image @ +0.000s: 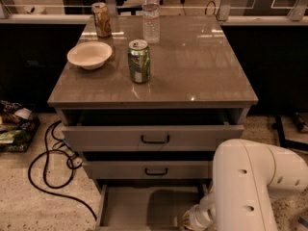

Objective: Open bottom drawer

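ok, status: we're looking down at a grey cabinet with three drawers, all pulled out to some degree. the bottom drawer sits at the bottom centre of the frame. it's out far enough that we see its plain pale grey floor and its left side wall. its front and handle run off the bottom edge, so we can't see them. a soft shadow lies across the middle of that floor.

the gripper is at the bottom edge, right of centre, low at the right front part of the bottom drawer. only its pale wrist end shows. the claw is clenched, but we can't tell if it touches anything. the arm's big white link fills the lower right corner and hides the drawer's right side.

above it the middle drawer is out a little, with a dark gap over it and a small black handle. the top drawer is out a bit too, with a larger black handle and a dark gap under the countertop.

on the glossy brown countertop:
- white bowl, upper left
- green can, upright, just right of the bowl
- gold-brown can, upright, behind the bowl near the far edge
- clear water bottle, upright, top centre

on the speckled floor at the left, a black cable loops beside the cabinet. some clutter lies at the left edge.
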### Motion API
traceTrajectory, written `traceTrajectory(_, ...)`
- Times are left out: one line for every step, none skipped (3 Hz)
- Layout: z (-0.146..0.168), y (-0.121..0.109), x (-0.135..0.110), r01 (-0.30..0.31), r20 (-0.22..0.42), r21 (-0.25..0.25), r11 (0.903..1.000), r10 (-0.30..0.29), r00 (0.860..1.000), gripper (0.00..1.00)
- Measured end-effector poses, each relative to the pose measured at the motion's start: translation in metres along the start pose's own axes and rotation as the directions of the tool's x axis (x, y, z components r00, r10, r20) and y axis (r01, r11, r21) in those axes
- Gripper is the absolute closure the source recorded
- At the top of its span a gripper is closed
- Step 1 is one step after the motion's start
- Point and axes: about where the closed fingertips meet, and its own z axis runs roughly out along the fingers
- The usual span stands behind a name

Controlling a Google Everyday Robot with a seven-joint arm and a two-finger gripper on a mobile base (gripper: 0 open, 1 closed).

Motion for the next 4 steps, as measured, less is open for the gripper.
traceTrajectory(0.0016, 0.0098, -0.0077, -0.009, 0.018, -0.01, 0.9999, 0.01, 1.0, 1.0)
traceTrajectory(0.0016, 0.0097, -0.0078, -0.009, 0.018, -0.01, 0.9999, 0.01, 1.0, 1.0)
traceTrajectory(0.0016, 0.0095, -0.0078, -0.009, 0.018, -0.01, 0.9999, 0.01, 1.0, 1.0)
traceTrajectory(0.0016, 0.0095, -0.0078, -0.009, 0.018, -0.01, 0.9999, 0.01, 1.0, 1.0)
